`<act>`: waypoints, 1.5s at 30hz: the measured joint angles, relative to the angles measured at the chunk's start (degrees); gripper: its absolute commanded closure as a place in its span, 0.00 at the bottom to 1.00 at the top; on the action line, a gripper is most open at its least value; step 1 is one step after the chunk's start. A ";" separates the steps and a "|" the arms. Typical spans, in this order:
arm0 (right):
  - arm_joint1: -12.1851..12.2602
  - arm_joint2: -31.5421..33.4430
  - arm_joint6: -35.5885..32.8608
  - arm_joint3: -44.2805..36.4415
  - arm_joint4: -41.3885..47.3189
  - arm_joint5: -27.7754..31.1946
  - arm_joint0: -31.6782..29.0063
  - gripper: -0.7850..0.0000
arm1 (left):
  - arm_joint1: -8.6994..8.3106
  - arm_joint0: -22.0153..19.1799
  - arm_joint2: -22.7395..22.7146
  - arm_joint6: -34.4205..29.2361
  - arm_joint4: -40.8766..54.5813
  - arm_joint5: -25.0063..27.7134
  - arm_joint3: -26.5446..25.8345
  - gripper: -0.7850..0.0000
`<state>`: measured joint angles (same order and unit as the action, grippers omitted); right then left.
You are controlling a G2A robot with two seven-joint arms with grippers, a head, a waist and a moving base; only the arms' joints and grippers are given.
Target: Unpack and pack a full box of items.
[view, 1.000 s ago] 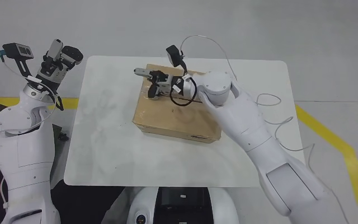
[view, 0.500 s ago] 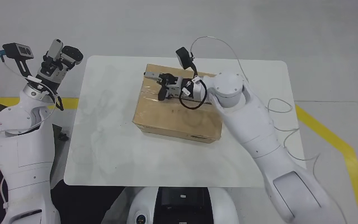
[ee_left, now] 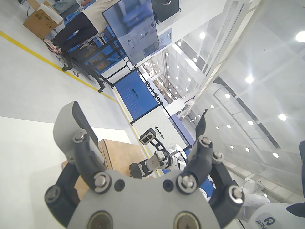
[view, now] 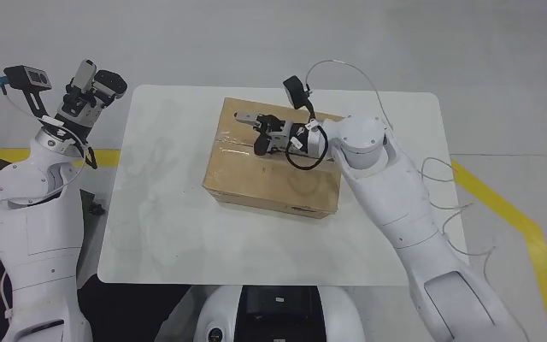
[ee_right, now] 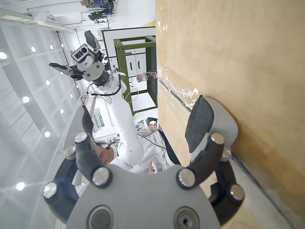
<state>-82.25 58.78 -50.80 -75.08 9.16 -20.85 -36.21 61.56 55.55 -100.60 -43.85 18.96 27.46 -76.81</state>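
Observation:
A closed brown cardboard box (view: 265,175) with clear tape along its top seam sits in the middle of the white table (view: 162,222). My right gripper (view: 253,132) is open and lies low over the far half of the box top. In the right wrist view the right gripper (ee_right: 143,122) has one black pad (ee_right: 200,125) against the cardboard box (ee_right: 238,48), right beside the taped seam (ee_right: 176,91). My left gripper (view: 96,79) is held up beyond the table's left edge, open and empty. The left wrist view shows the distant box beyond the left gripper's fingers.
Bare white tabletop surrounds the box on all sides. Yellow floor tape (view: 496,201) runs past the table's right side. A loose cable (view: 342,73) arcs from the right wrist over the far right of the table.
My right gripper has slid to the right along the box top, staying open. The left arm and the box have not moved.

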 measured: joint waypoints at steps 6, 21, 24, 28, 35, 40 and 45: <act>1.10 1.68 -0.91 -3.83 -2.50 -2.45 -1.91 0.00 | 0.00 0.00 0.00 0.00 0.00 0.00 0.00 0.00; 3.44 6.00 -2.26 -9.60 -5.93 -6.33 -5.64 0.00 | 0.00 0.00 0.00 0.00 0.00 0.00 0.00 0.00; 3.88 6.59 -2.78 -10.65 -6.82 -7.04 -6.05 0.00 | 0.00 0.00 0.00 0.00 0.00 0.00 0.00 0.00; 4.61 7.04 -4.19 -12.17 -9.30 -8.44 -6.43 0.00 | 0.00 0.00 0.00 0.00 0.00 0.00 0.00 0.00; 5.93 8.53 -6.88 -15.52 -12.39 -11.07 -7.75 0.00 | 0.00 0.00 0.00 0.00 0.00 0.00 0.00 0.00; 6.63 9.76 -8.26 -17.61 -12.18 -12.58 -8.82 0.00 | 0.00 0.00 0.00 0.00 0.00 0.00 0.00 0.00; 7.42 10.94 -8.75 -18.68 -13.22 -13.97 -9.72 0.00 | 0.00 0.00 0.00 0.00 0.00 0.00 0.00 0.00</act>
<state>-74.83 69.72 -59.56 -93.76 -4.06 -34.82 -45.93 61.56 55.55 -100.60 -43.85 18.96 27.46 -76.81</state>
